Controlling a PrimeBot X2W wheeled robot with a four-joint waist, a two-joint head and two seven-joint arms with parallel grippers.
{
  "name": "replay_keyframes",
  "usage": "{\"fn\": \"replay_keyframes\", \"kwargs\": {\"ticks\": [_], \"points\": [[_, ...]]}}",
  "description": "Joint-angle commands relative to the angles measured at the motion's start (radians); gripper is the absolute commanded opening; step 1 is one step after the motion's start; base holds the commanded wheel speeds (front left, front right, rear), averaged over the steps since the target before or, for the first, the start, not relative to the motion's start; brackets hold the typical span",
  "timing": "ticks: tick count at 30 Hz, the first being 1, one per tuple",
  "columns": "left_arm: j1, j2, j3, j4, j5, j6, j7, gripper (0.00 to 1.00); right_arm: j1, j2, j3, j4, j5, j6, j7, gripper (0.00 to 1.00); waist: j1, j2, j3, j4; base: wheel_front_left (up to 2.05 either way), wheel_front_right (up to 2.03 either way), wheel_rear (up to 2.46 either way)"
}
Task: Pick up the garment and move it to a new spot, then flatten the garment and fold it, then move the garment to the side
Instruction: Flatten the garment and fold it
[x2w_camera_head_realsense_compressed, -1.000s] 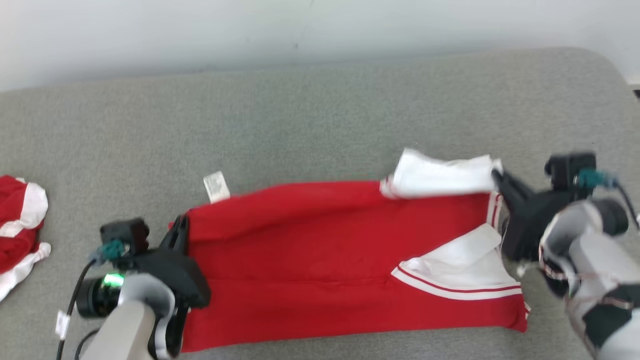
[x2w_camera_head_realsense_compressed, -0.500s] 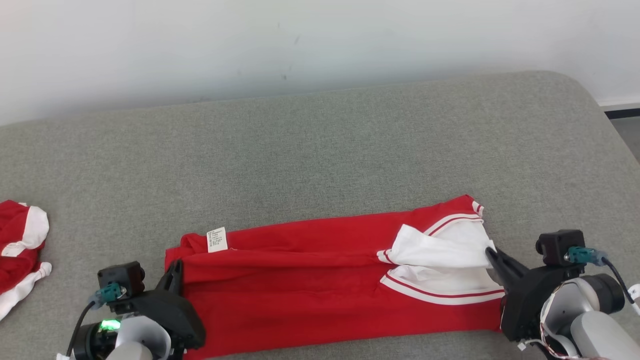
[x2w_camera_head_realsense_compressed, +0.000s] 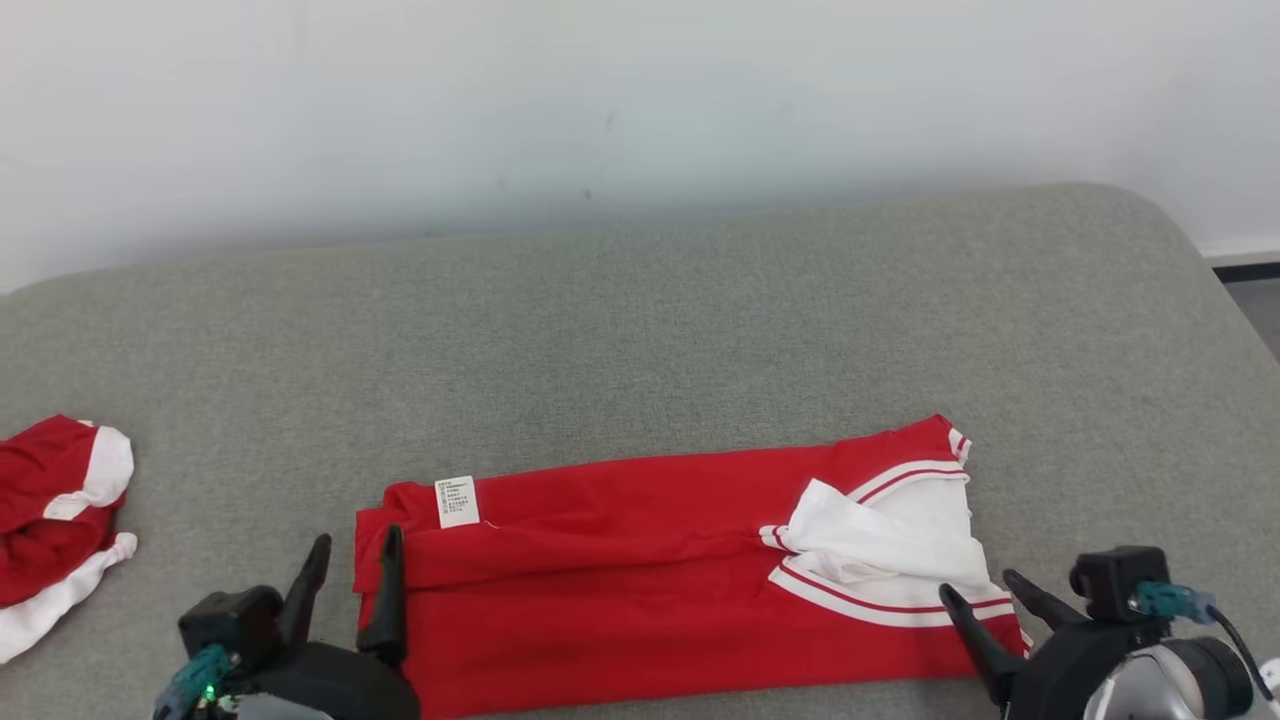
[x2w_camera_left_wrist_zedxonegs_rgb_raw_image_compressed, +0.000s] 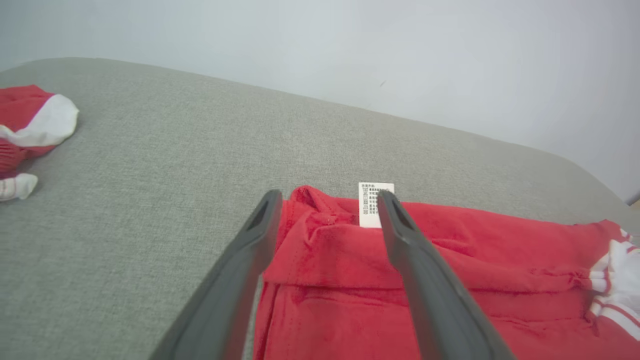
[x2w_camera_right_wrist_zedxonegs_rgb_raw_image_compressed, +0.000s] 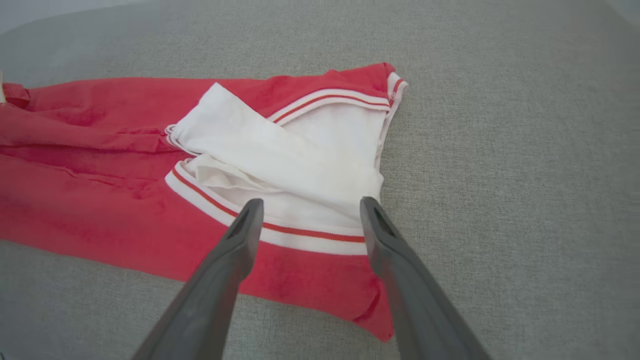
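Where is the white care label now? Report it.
In the head view the care label lies at the far left corner of the red garment, just beyond the open left gripper.

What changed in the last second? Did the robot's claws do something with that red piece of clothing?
Both claws let go. The left gripper and the right gripper, which had been pinching the ends of the red garment, opened and drew back toward the robot, leaving it folded on the grey table. The other red and white garment at the left stayed put.
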Motion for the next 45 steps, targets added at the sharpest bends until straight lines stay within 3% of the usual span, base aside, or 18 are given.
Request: {"fn": "replay_keyframes", "kwargs": {"ticks": [1, 9, 16, 30, 45], "points": [[0.021, 0.0, 0.025, -0.034, 0.028, -0.005, -0.006, 1.0, 0.02, 0.014, -0.018, -0.011, -0.002, -0.002, -0.007, 1.0, 0.0001, 0.0001, -0.016, 0.014, 0.0, 0.0, 0.0], [0.186, -0.099, 0.224, -0.288, 0.195, -0.078, -0.006, 1.0, 0.063, 0.084, -0.139, -0.025, -0.035, -0.002, 0.001, 1.0, 0.0001, 0.0001, -0.046, 0.036, 0.0, 0.0, 0.0], [0.282, -0.156, 0.33, -0.354, 0.282, -0.142, -0.006, 1.0, 0.022, 0.117, -0.193, 0.04, -0.04, -0.002, 0.011, 1.0, 0.0001, 0.0001, -0.056, 0.063, 0.0, 0.0, 0.0], [0.318, -0.171, 0.355, -0.377, 0.345, -0.165, -0.006, 1.0, -0.125, 0.078, -0.225, 0.247, -0.068, -0.002, 0.071, 1.0, 0.0001, 0.0001, -0.005, 0.11, 0.0, 0.0, 0.0], [0.291, -0.172, 0.338, -0.372, 0.369, -0.17, -0.006, 1.0, -0.208, 0.123, -0.234, 0.451, -0.052, -0.002, 0.125, 1.0, 0.0001, 0.0001, 0.043, 0.142, 0.0, 0.0, 0.0]]}}
